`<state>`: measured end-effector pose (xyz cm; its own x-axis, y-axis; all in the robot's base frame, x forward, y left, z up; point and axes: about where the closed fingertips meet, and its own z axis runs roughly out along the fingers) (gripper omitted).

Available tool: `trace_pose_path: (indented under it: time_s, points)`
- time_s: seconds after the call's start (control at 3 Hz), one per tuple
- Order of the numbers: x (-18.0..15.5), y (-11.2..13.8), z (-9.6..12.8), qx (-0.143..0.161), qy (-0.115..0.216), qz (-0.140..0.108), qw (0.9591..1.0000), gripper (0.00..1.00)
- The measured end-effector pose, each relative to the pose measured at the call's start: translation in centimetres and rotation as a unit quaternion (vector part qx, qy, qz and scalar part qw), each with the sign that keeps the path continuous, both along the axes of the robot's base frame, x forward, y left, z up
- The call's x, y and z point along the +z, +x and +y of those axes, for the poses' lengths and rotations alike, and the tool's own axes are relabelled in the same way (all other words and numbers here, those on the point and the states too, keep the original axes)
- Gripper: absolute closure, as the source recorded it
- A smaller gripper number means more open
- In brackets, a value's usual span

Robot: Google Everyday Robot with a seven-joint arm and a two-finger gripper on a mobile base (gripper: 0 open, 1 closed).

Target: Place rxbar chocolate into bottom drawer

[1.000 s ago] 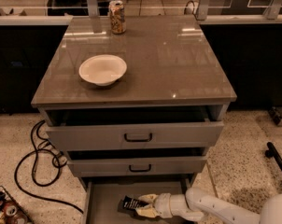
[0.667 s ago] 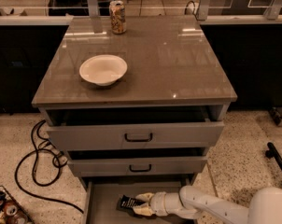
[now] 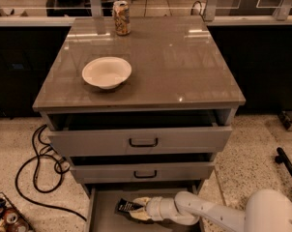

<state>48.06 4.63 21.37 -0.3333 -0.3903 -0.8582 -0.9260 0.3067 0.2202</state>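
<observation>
Speckled terrazzo floor surrounds a grey three-drawer cabinet whose glossy counter (image 3: 184,66) carries a white bowl (image 3: 107,72) toward the left and a printed drink can (image 3: 121,18) at the far edge. Black cables (image 3: 39,168) trail on the floor at the left. All three drawers stand pulled out, the bottom drawer (image 3: 100,214) the most. The arm reaches in from the near right, and the gripper (image 3: 138,209) sits low over the drawer floor, its fingers clamped on the rxbar chocolate (image 3: 126,207), which projects to the left. The step in hand appears to be the placement itself: the bar is inside the drawer and looks to be at or just above the floor. The next move calls for opening the fingers and drawing the arm back out without dragging the bar. Compared with a second ago, the gripper and bar have moved a little to the left, and the arm's near end has shifted.
</observation>
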Motion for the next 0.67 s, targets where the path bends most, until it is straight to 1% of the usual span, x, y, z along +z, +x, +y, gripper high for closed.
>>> trace_pose_path:
  time_s: [0.33,0.67]
  points:
    - [-1.0,-0.2,1.3,-0.007,-0.008,-0.010,0.9999,1.00]
    - [-4.1,-3.2,3.8,-0.019,-0.013,-0.003,0.9997,1.00]
